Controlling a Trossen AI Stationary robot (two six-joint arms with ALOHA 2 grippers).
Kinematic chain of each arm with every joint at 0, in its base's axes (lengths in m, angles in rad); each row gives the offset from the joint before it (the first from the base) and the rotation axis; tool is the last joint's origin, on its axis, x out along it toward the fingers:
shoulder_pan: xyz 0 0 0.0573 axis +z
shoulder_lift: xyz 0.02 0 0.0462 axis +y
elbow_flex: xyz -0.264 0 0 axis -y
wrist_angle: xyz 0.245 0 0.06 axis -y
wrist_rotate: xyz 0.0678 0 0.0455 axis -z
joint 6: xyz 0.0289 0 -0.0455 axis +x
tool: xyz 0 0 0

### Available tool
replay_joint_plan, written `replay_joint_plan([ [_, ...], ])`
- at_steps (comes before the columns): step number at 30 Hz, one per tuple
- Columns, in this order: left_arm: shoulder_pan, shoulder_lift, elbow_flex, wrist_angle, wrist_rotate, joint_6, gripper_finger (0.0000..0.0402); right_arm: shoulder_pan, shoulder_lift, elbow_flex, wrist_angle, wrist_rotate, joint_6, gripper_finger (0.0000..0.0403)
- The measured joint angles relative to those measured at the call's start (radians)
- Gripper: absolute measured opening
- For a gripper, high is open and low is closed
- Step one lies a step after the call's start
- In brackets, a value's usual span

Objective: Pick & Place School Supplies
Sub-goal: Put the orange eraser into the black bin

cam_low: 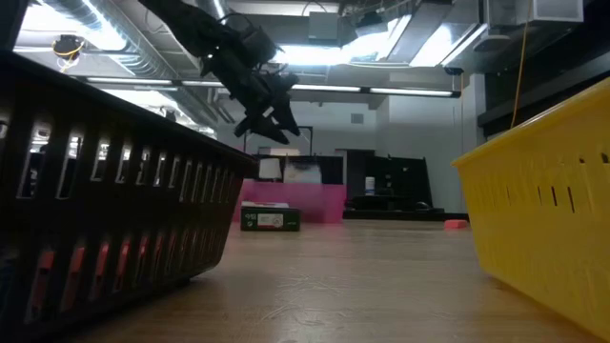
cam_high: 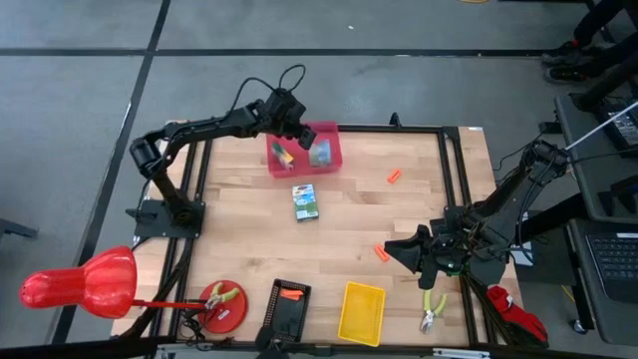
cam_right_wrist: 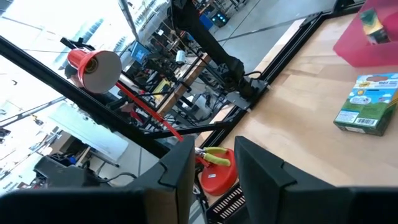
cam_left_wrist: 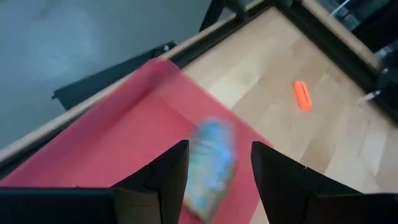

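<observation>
My left gripper (cam_high: 302, 130) hangs open over the pink bin (cam_high: 332, 131) at the table's far edge, well above it in the low view (cam_low: 274, 119). Under its fingers a green-and-yellow crayon box (cam_left_wrist: 210, 163), blurred, is falling into the bin (cam_left_wrist: 124, 134), also seen from above (cam_high: 319, 152). A small yellow-and-dark block (cam_high: 282, 155) sits in the bin's left part. A second crayon box (cam_high: 305, 201) lies flat on the bare table nearer me (cam_low: 270, 220) (cam_right_wrist: 367, 104). My right gripper (cam_high: 391, 247) waits open near the table's right-near side (cam_right_wrist: 214, 177).
Two small orange pieces (cam_high: 394, 176) (cam_high: 381, 252) lie on the wood. Along the near edge stand a red dish with pliers (cam_high: 223, 302), a black basket (cam_high: 287, 304) and a yellow basket (cam_high: 361, 311). More pliers (cam_high: 431, 307) lie near the right arm.
</observation>
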Motion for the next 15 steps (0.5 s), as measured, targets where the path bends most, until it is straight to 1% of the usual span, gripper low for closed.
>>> replay_joint_plan([
  [2, -0.005, -0.007, 0.0, 0.021, 0.005, 0.001, 0.0171, 0.0, 0.0, 0.0, 0.0, 0.0, 0.003, 0.0117],
  [4, -0.015, -0.021, 0.0, 0.001, 0.042, 0.001, 0.0171, 0.0, 0.0, 0.0, 0.0, 0.001, 0.003, 0.0117],
  [8, -0.07, -0.062, 0.0, -0.098, 0.123, 0.001, 0.0171, 0.0, 0.0, 0.0, 0.0, 0.001, 0.0, 0.0117],
  [11, -0.169, -0.094, 0.0, -0.208, 0.129, 0.006, 0.0171, 0.0, 0.0, 0.0, 0.0, 0.001, -0.002, 0.0117],
  [13, -0.258, -0.112, 0.0, -0.264, 0.13, 0.005, 0.0171, 0.0, 0.0, 0.0, -0.001, 0.001, -0.005, 0.0117],
  [15, -0.358, -0.126, 0.0, -0.291, 0.106, -0.02, 0.0171, 0.0, 0.0, 0.0, 0.0, 0.002, -0.016, 0.0117],
])
